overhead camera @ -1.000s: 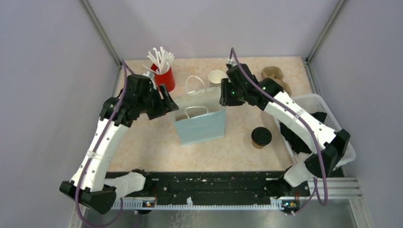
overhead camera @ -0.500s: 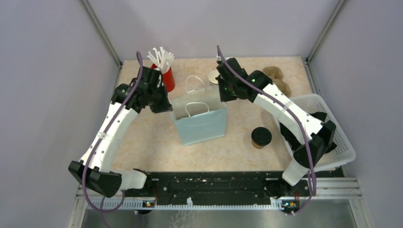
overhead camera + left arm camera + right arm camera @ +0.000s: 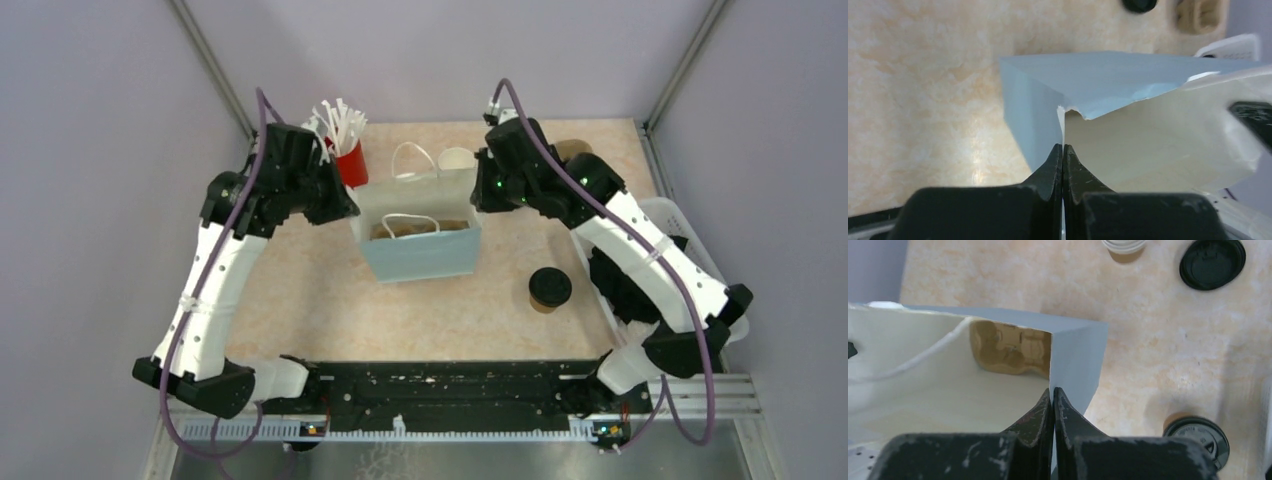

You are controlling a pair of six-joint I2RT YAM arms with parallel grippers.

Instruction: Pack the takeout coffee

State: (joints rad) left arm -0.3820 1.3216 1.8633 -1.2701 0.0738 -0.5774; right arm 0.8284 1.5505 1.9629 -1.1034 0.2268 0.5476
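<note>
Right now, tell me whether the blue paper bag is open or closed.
Open. The left gripper and right gripper pinch opposite rim edges of the blue bag, its mouth is spread, and something brown shows inside.

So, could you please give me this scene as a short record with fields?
bag: light blue paper bag, upright, mouth open
left gripper: jaws shut on one end of the bag's rim
right gripper: jaws shut on the opposite end
takeout coffee: black-lidded, standing on the table beside the bag, not yet packed
inside bag: something brown, unclear what
</note>
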